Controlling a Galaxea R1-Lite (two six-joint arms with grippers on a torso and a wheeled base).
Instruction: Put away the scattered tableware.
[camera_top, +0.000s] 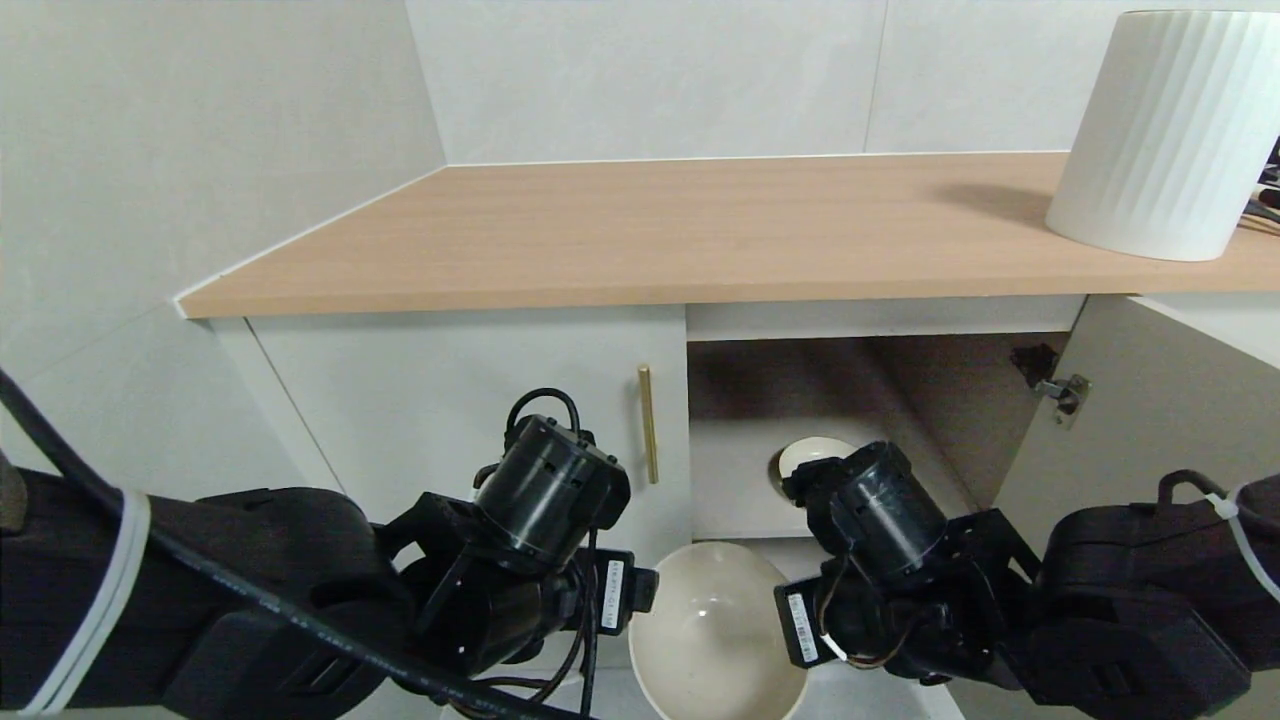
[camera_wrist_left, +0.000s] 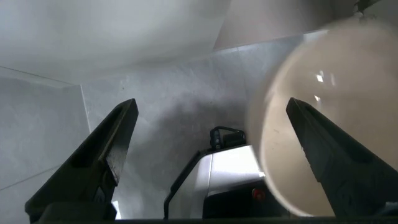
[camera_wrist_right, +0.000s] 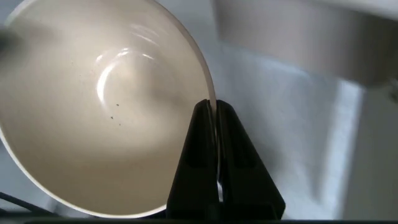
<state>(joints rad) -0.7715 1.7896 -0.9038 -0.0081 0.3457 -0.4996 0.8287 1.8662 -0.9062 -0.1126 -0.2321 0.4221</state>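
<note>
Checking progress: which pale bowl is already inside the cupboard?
The far bowl, resting on the cupboard shelf; the near bowl is outside, rim clamped by the right gripper.

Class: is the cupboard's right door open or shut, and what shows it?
Open. The right door stands swung outward, its hinge is bared, and a dish sits in view on the shelf inside.

Glossy glazed bowl (camera_top: 715, 630), matt wood-grain countertop (camera_top: 700, 230), brassy metal handle (camera_top: 648, 423), smooth matt cabinet door (camera_top: 450, 400)

Wooden worktop (camera_top: 640, 230) carries a white ribbed cylinder (camera_top: 1160, 130) at 2 o'clock; a brass handle (camera_top: 648, 424) marks the closed cabinet door (camera_top: 450, 400) below
</note>
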